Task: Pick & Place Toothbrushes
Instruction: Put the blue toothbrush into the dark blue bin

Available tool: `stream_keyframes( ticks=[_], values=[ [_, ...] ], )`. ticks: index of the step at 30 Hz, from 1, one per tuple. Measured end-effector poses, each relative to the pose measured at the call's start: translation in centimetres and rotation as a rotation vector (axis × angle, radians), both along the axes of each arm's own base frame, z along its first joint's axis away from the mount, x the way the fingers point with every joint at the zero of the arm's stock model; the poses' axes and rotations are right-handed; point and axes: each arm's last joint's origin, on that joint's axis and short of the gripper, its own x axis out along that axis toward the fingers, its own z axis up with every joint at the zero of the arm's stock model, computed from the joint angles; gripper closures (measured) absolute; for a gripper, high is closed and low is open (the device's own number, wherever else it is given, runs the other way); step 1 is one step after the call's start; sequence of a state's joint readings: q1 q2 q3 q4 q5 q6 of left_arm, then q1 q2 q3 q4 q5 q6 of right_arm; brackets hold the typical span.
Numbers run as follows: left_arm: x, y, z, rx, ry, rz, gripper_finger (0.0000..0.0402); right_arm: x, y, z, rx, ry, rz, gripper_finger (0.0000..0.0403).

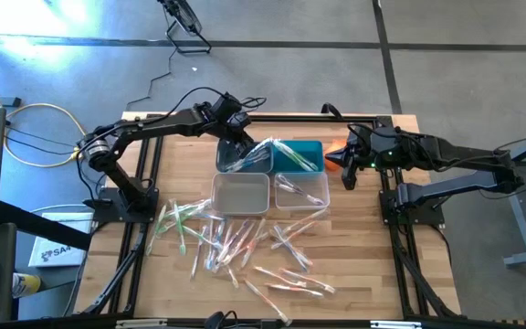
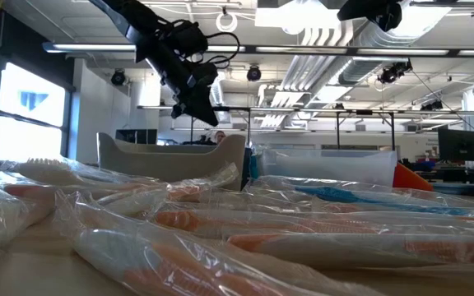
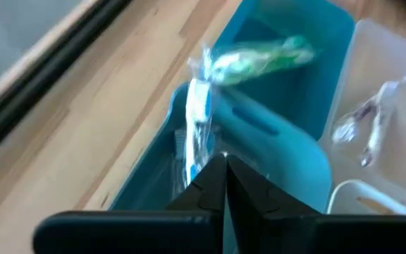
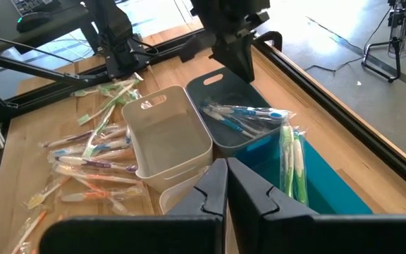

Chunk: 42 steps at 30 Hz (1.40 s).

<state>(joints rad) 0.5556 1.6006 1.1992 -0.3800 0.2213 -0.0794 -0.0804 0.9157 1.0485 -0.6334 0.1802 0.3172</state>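
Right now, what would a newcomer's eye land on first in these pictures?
The heap of toothbrushes scattered across the table's near half. Behind it sit four bins: the blue-grey bin holds blue brushes and the teal bin green ones. The left gripper hangs shut above the blue-grey bin, while the right gripper waits shut just right of the teal bin.

Not much room under the left gripper [image 1: 243, 144]: bins [image 1: 240, 193] packed tight below it, loose toothbrushes [image 1: 245, 245] littering the table [image 1: 363, 256] beyond. Bare wood stays open behind it.
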Motion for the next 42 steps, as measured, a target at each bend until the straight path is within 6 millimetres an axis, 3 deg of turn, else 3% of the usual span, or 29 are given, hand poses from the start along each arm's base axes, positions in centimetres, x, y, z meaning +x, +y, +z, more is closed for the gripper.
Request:
stream_keyframes(
  ticks=[8,17,24,31,42],
  values=[
    [-1.3,-0.9,3.6,0.108,-0.116,-0.037,0.0400,0.0,0.0,0.0,-0.002,0.000,-0.003,0.0399],
    [-5.6,-3.5,9.9,0.290,-0.275,-0.068,0.0401,0.0,-0.1,0.0,-0.015,-0.001,-0.028,0.0399],
    [-8.2,-5.3,12.3,0.400,-0.317,-0.115,0.0401,0.0,-0.1,0.1,-0.020,-0.008,-0.025,0.0399],
    [-10.1,-7.3,12.7,0.408,-0.341,-0.143,0.0401,0.0,-0.1,0.1,-0.021,-0.009,-0.024,0.0399],
    [-12.6,-11.4,9.3,0.406,-0.452,-0.122,0.0401,0.0,-0.1,0.1,-0.021,-0.011,-0.024,0.0399]
  ],
)
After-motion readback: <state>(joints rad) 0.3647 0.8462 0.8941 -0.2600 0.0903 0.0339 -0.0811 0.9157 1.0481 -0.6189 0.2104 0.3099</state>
